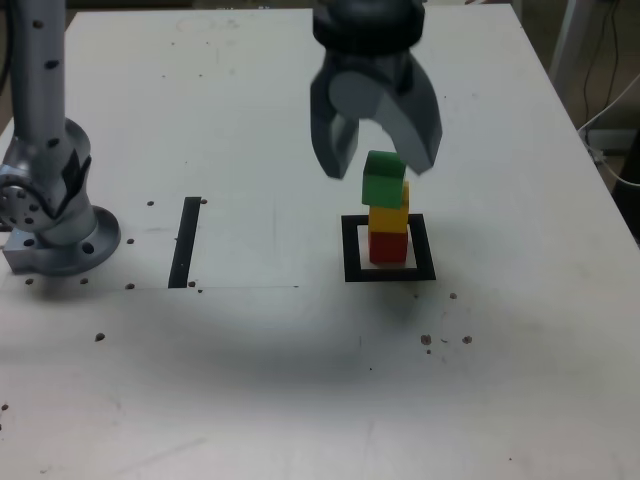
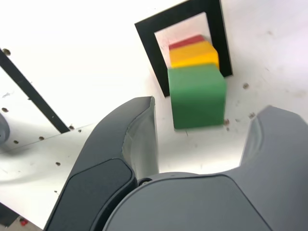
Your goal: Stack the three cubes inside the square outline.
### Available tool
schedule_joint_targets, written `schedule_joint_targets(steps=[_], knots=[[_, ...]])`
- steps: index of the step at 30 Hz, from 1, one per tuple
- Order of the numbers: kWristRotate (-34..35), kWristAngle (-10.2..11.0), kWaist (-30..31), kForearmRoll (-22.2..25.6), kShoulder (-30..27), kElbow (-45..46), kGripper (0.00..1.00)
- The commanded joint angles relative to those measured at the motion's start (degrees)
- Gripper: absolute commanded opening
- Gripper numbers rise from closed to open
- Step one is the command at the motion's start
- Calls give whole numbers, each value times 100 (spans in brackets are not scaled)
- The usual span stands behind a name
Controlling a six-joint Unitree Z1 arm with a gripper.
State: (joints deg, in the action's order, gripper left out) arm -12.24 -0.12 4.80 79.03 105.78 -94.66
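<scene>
The three cubes stand as one tower inside the square outline (image 1: pixel 352 250): red cube (image 1: pixel 389 246) at the bottom, yellow cube (image 1: pixel 389 218) in the middle, green cube (image 1: pixel 383 185) on top, sitting slightly askew. My gripper (image 1: pixel 378 168) hangs open right above the tower, its fingertips level with the green cube's top. In the wrist view the green cube (image 2: pixel 197 96) lies between the spread fingers of the gripper (image 2: pixel 204 113) with a gap on each side. Behind it show the yellow cube (image 2: pixel 192 55), a sliver of the red cube (image 2: pixel 185 42) and the square outline (image 2: pixel 147 43).
The arm's grey base (image 1: pixel 50 200) stands at the exterior view's left, next to a straight black tape strip (image 1: pixel 185 242), also in the wrist view (image 2: pixel 33 96). Small dark holes dot the white table (image 1: pixel 300 380). Cables hang past the table's right edge.
</scene>
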Motion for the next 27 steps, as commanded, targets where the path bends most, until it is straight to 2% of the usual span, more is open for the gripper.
schedule_joint_targets(steps=[1,7,15,19,27], knots=[[-18,54,24,214,-197,-78,100],[-211,166,13,729,-611,57,100],[-282,116,-156,679,-1341,1053,100],[-271,117,-312,272,-1668,1966,100],[-263,187,-536,-1129,-2151,3762,100]])
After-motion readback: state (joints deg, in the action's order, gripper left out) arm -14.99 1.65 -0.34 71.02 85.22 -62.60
